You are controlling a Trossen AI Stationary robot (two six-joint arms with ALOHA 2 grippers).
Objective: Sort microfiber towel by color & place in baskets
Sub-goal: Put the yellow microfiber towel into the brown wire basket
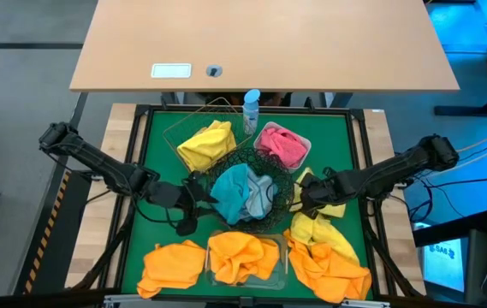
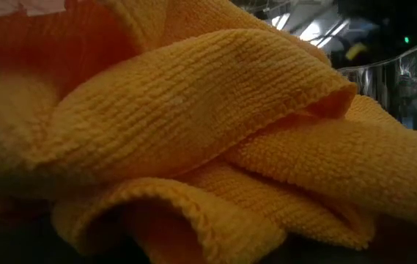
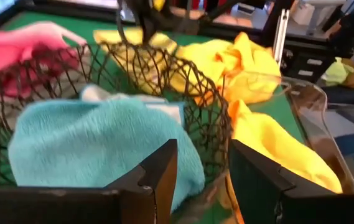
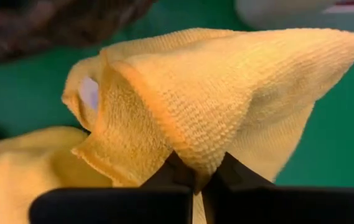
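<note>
High view: both dark arms reach in over the green table [image 1: 153,145], where cloths lie sorted by colour among four containers. The right pincer [image 1: 305,198] sits at the right rim of the round black wire bowl [image 1: 279,162]; the right wrist view shows its two fingers pressed together on a fold of a yellow towel [image 4: 226,93], which rises in a peak above them. That yellow towel lies just right of the bowl, above a second yellow cloth [image 1: 316,231]. The left pincer [image 1: 193,205] moves in the air over the bowl's left edge, and the left wrist view shows its fingers [image 3: 158,177] spread apart with nothing between them, just beside the wire wall. Inside the bowl lie a teal towel [image 1: 230,190] and a grey towel [image 1: 260,198], touching. Behind the bowl, a yellow towel in the copper wire basket [image 1: 207,144] sits left of a pink towel [image 1: 282,145] in the white tray [image 1: 305,142]; a blue-capped bottle [image 1: 251,111] stands between them. Along the near edge, an orange towel [image 1: 243,252] fills the clear plastic tub [image 1: 213,275], with loose orange towels [image 1: 173,267] on either side of it. Low view is filled by orange cloth.
</note>
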